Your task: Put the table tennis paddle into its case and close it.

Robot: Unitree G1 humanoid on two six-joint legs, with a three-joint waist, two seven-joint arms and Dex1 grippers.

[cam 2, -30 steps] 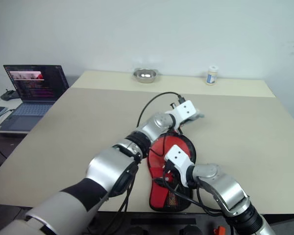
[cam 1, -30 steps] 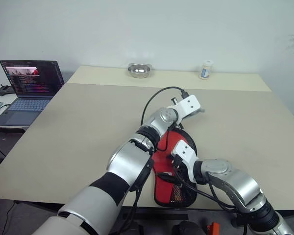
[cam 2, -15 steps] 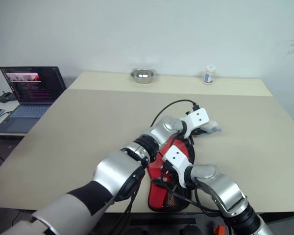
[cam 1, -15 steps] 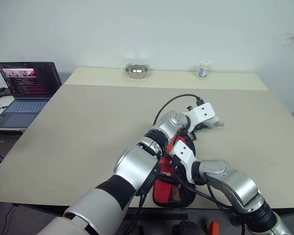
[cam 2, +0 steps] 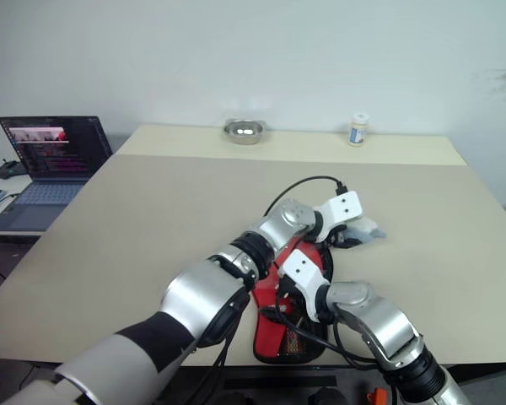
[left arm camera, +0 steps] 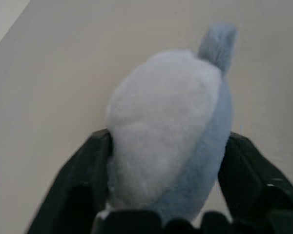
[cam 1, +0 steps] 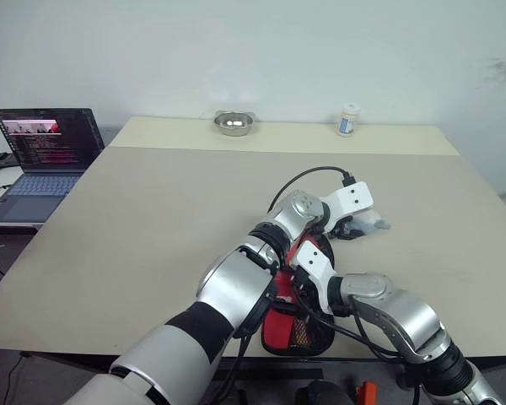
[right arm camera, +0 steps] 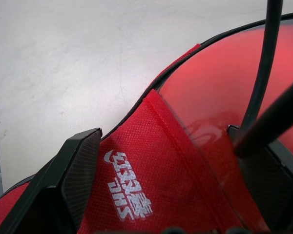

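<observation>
Our left gripper [left arm camera: 161, 195] has its black fingers spread either side of a small grey-and-white plush toy [left arm camera: 171, 131] (whether they press it or merely flank it, we cannot tell), out toward the right side of the tabletop [cam 1: 152, 211], beyond the case. Our right gripper [right arm camera: 171, 204] stands wide open just over the case [cam 1: 299, 325], which lies at the near edge of the tabletop — red patch with white lettering below the fingers, black edging around it. The table tennis paddle [right arm camera: 219, 102] seems to show as a glossy red face through the clear side, so we judge it already inside; whether the zip is run round we cannot tell — closing is probably what is left
</observation>
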